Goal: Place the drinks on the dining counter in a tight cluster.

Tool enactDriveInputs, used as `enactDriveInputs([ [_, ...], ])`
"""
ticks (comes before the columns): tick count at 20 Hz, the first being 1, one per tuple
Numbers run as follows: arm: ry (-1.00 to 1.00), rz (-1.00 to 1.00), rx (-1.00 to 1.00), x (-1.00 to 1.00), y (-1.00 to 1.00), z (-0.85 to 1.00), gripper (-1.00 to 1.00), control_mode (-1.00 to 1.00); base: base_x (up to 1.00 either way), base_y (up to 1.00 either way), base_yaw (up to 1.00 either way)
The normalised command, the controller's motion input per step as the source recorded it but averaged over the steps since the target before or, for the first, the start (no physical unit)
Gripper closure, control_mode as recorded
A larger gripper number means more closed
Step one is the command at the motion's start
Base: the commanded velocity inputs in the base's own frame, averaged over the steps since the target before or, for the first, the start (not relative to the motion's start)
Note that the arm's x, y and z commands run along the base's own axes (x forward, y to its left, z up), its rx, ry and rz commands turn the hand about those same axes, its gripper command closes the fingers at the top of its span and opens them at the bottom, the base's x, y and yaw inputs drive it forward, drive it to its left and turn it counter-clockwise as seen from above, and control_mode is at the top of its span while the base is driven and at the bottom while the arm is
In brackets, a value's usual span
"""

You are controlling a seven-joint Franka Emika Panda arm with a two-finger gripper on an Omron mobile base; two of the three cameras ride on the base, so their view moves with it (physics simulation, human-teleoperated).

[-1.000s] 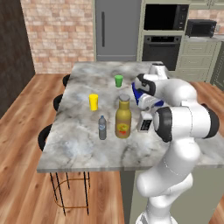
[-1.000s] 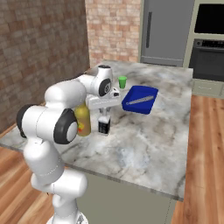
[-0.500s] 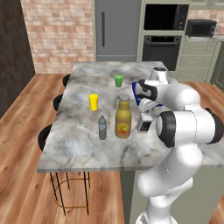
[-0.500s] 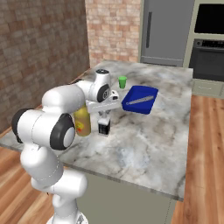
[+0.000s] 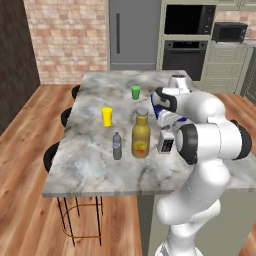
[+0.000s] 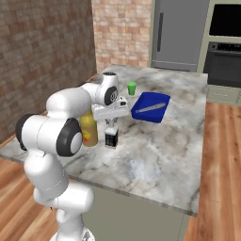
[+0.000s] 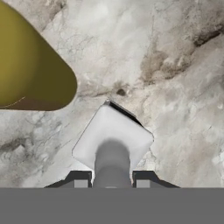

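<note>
My gripper [image 7: 111, 178] is shut on the neck of the small white container [image 7: 113, 140], which points straight down at the marble. The same white container [image 5: 165, 142] with its dark label hangs upright under my gripper [image 5: 166, 131], close to the right of the tall amber bottle [image 5: 141, 137]. I cannot tell whether its base touches the dining counter [image 5: 100, 165]. A small clear water bottle [image 5: 117, 146] stands just left of the amber bottle. From the right, the gripper [image 6: 111, 124] holds the container [image 6: 111, 138] beside the amber bottle [image 6: 89, 132]. The amber bottle [image 7: 30, 74] looms at upper left.
A yellow cup [image 5: 107, 116] and a green cup [image 5: 135, 92] stand farther back on the counter. A blue tray [image 6: 149, 107] with a utensil lies behind the gripper. Black stools [image 5: 52, 155] line the counter's left side. Bare marble [image 6: 155, 160] spreads to the right.
The white container stays in my grip at almost the same spot beside the amber bottle. The whole arm has shifted slightly.
</note>
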Motion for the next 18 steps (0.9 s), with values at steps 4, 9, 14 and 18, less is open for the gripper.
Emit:
enactDriveInputs([
  [4, 0.0, 0.0, 0.0, 0.0, 0.0, 0.0, 1.0, -1.0, 0.0, 0.0, 0.0],
  [9, 0.0, 0.0, 0.0, 0.0, 0.0, 0.0, -1.0, -1.0, 0.0, 0.0, 0.0],
  [14, 0.0, 0.0, 0.0, 0.0, 0.0, 0.0, -1.0, -1.0, 0.0, 0.0, 0.0],
  [18, 0.0, 0.0, 0.0, 0.0, 0.0, 0.0, -1.0, -1.0, 0.0, 0.0, 0.0],
])
